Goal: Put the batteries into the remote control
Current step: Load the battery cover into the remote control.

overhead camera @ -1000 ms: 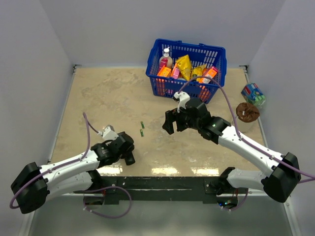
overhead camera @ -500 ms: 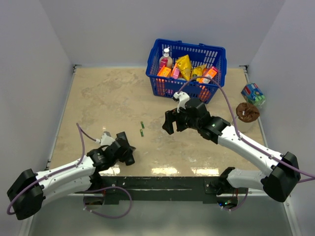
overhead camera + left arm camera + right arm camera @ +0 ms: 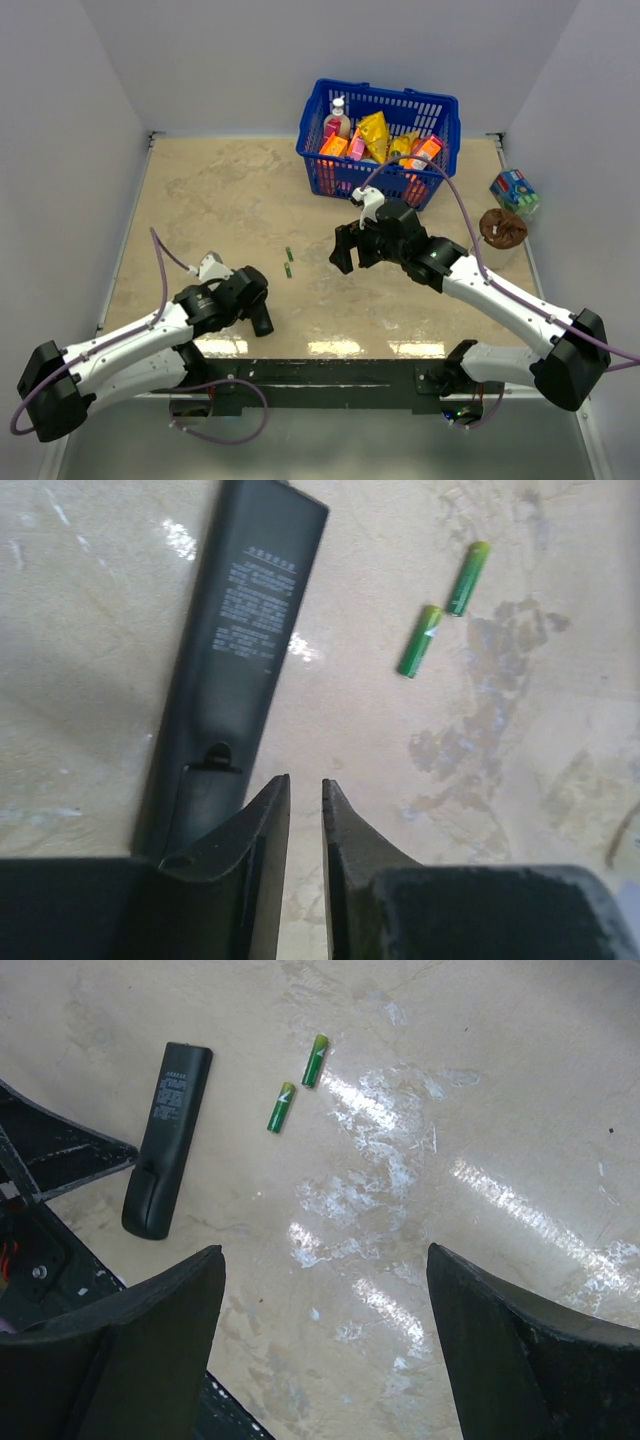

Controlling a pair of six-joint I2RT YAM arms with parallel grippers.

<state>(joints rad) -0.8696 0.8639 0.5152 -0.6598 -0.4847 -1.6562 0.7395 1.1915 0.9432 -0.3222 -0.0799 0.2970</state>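
The black remote control lies face down on the table, its printed label and battery-cover latch showing; it also shows as a remote. Two green batteries lie loose to the right of its far half, side by side, the same batteries. My left gripper hovers just right of the remote's cover end, its jaws drawn to a thin slit with nothing between them. My right gripper hangs wide open and empty above bare table, to the right of the batteries.
A blue basket of snack packets and a bottle stands at the back right. A brown round object and a small colourful pack sit by the right wall. The arms' black base rail runs along the near edge.
My left gripper's jaws have narrowed, and the left arm has shifted a little beside the remote. The right arm, the remote and the batteries have stayed put.
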